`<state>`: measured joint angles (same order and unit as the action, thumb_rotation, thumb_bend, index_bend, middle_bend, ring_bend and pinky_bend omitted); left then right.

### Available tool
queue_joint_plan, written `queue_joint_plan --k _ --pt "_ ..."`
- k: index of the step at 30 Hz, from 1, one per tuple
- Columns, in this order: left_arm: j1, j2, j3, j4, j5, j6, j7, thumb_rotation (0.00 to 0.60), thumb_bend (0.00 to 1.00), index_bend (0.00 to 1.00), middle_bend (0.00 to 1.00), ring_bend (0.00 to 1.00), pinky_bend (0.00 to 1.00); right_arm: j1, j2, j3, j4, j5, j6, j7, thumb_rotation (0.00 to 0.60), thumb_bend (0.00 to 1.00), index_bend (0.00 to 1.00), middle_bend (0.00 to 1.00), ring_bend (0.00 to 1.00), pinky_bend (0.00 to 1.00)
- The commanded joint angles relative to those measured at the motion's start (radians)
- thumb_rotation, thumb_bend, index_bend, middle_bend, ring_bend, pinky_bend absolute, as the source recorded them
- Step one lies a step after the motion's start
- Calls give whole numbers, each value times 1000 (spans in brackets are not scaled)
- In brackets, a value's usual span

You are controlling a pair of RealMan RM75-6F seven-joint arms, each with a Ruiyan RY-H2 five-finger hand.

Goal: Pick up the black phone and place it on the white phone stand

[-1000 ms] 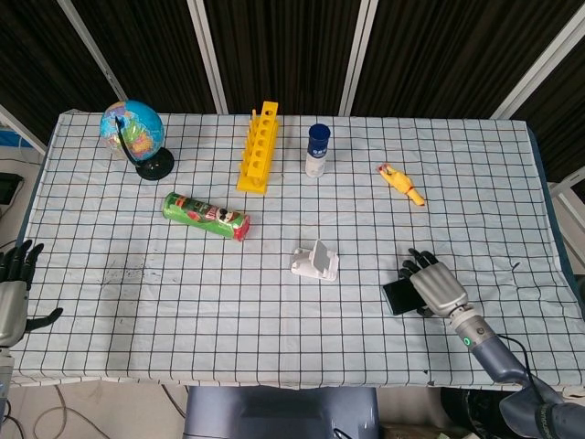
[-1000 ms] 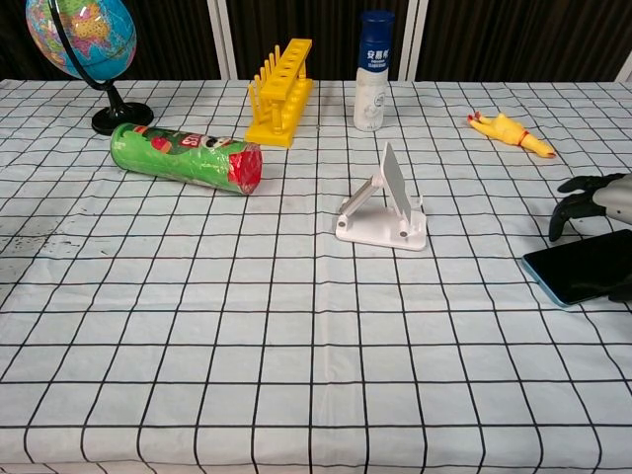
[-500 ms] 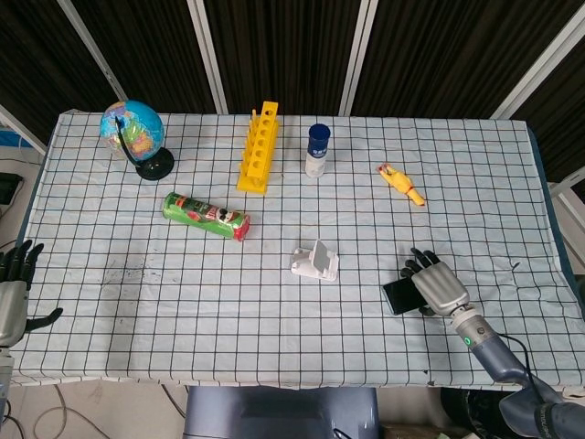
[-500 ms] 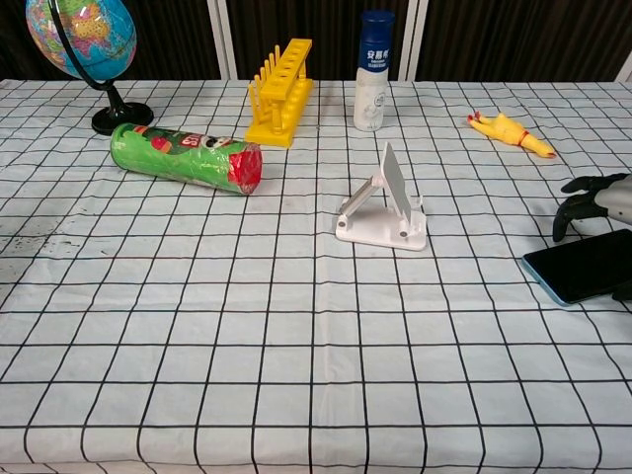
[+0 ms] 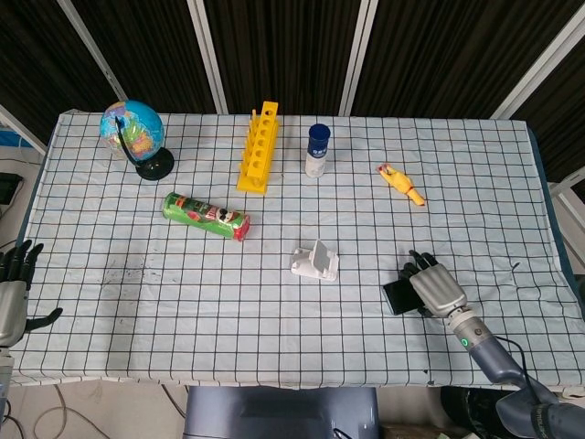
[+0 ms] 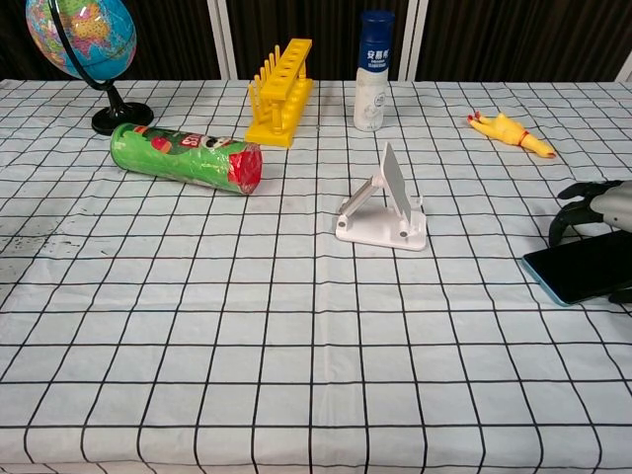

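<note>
Phone, black, flat on checked cloth near table's right front, screen up. Right hand rests over its far part, fingers curled down past far edge; we cannot tell if it grips. White phone stand well apart toward table's middle, bare cloth between. Beyond it we see green can lying down, yellow rack, bottle, rubber chicken, globe. Left hand off table's left edge, fingers spread, holding nothing. Grid tablecloth; dark curtain behind.

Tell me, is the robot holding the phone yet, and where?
Cannot tell. The right hand lies over the phone's right end with fingers curled at its far edge, but the phone looks flat on the table. The left hand holds nothing.
</note>
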<state>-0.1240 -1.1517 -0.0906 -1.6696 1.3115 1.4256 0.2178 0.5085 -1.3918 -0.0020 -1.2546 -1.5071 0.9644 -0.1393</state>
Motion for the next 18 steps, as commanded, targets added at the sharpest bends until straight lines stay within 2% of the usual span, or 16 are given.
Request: queue_joint_plan --k 1,5,12,18 --pt "0 0 0 0 -1 -1 0 600 0 0 0 0 0 -1 -4 -1 2 1 2 1 600 202 451 422 153 153" --pt "0 1 0 -1 -1 -1 0 600 0 0 0 0 0 -2 -9 -2 9 -2 12 -1 600 230 578 551 255 153" --pt "1 1 0 -1 -1 1 -1 600 0 0 0 0 0 -3 -8 -4 8 3 16 -5 600 248 703 690 483 158" --pt "1 2 0 -2 -2 0 -1 600 0 0 0 0 0 -7 0 -2 -5 3 31 8 600 256 733 722 531 164"
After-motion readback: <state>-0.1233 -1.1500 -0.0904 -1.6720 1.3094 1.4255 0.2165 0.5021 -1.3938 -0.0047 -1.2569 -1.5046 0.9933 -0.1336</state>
